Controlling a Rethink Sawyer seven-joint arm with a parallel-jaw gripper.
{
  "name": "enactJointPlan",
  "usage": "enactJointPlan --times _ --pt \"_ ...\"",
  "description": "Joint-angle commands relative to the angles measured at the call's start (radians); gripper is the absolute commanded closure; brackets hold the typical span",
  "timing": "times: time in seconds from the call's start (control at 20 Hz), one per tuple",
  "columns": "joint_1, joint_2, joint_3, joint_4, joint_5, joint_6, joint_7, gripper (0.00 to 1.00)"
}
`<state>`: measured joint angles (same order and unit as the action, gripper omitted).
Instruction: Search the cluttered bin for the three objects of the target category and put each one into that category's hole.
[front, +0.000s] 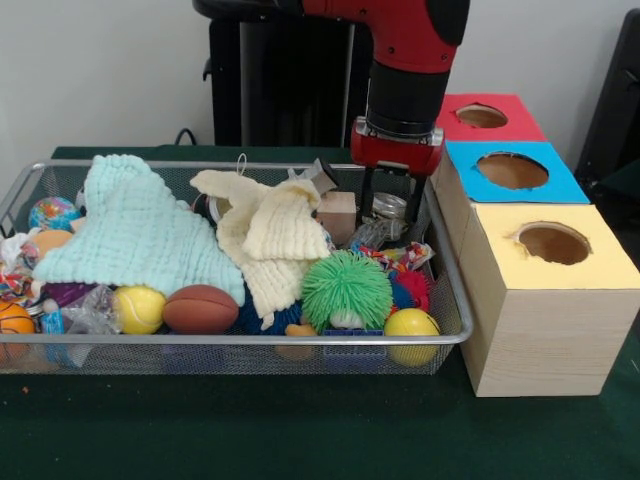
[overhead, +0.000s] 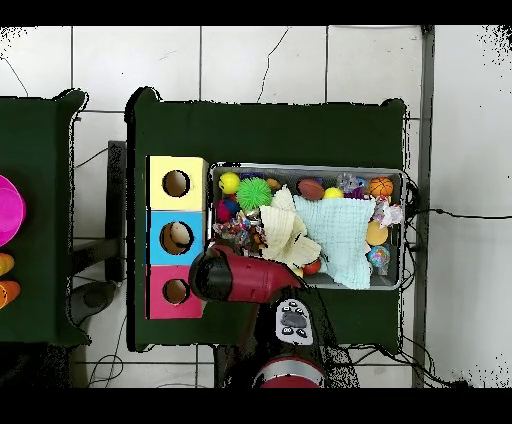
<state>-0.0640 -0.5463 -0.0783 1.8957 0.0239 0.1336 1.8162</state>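
So the gripper (front: 391, 200) is down in the bin's (front: 452, 335) far right corner by the 3 boxes, can't tell if it's holding anything. No idea which category; balls like the football (front: 201, 308) lie near-left of it.

No legible text, label, brand or number on the bin (front: 452, 335), boxes, toys or arm in either view.
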Motion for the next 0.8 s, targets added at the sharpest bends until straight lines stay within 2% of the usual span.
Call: enactJointPlan --times 0.05,0.55,0.8 --pt "0.004 0.05 0.073 -0.056 0.059 -0.022 0.192 0.0" --pt "0.036 0.058 0.038 -0.06 0.073 -0.042 0.206 0.0" --pt "0.064 0.071 0.011 -0.05 0.086 -0.085 0.227 0.0"
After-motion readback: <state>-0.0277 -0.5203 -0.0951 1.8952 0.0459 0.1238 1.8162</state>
